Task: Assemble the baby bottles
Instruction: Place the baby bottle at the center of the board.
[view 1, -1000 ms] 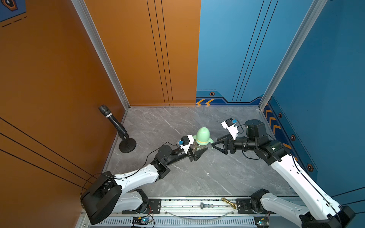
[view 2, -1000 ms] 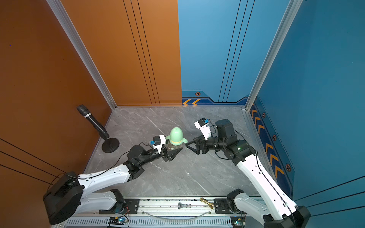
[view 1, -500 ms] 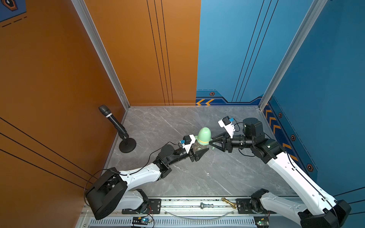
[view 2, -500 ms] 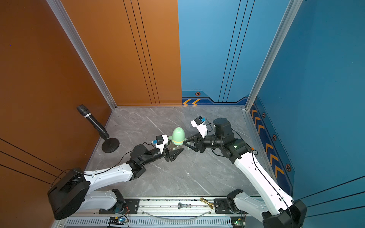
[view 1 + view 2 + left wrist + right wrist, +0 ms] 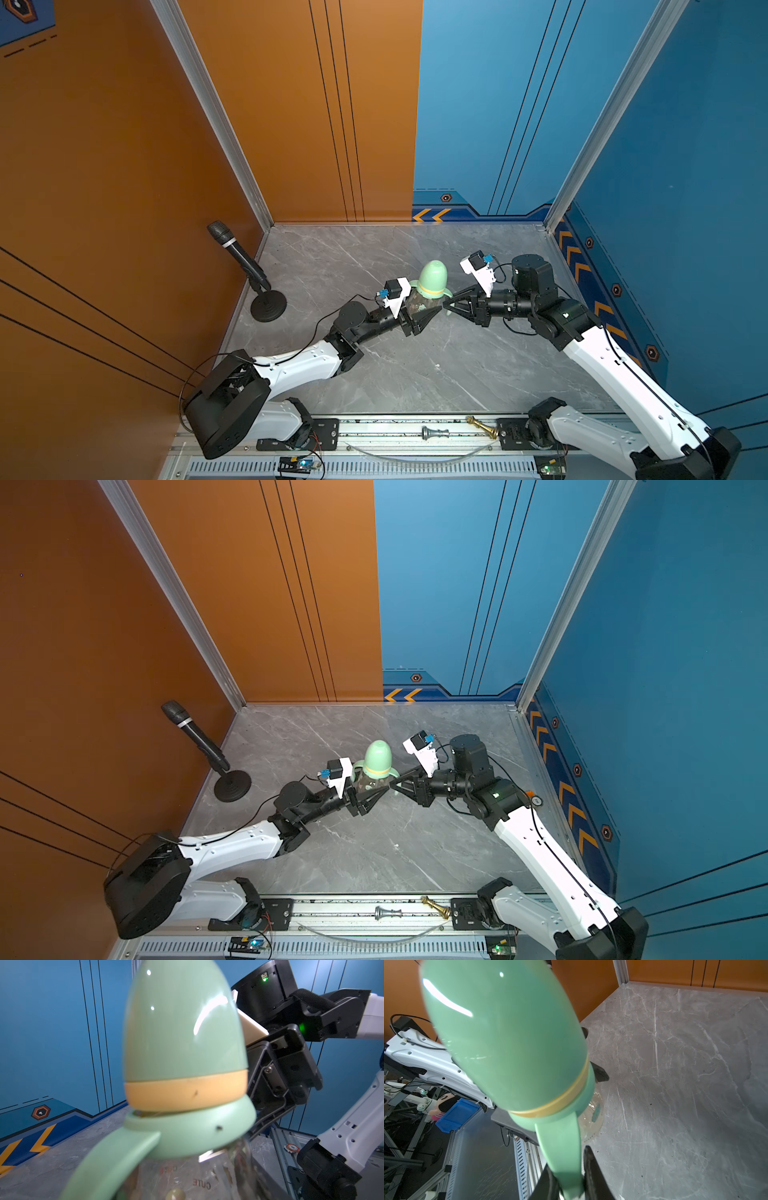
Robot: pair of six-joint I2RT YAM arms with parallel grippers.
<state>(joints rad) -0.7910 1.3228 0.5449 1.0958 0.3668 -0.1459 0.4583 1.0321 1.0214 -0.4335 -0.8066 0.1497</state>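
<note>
The baby bottle (image 5: 424, 296) is held up over the middle of the worktop (image 5: 415, 365), dome cap (image 5: 433, 275) on, yellow collar (image 5: 185, 1093) tilted over a gap at the handled ring (image 5: 187, 1136). The left end effector (image 5: 419, 318) clamps the clear body; the right end effector (image 5: 569, 1180) pinches one ring handle (image 5: 562, 1147). Seemingly the ring is being aligned; next comes a careful turn while the body is braced.

bottle (image 5: 424, 301) hemmed by 2 end effectors | microphone stand (image 5: 268, 305) well apart
</note>
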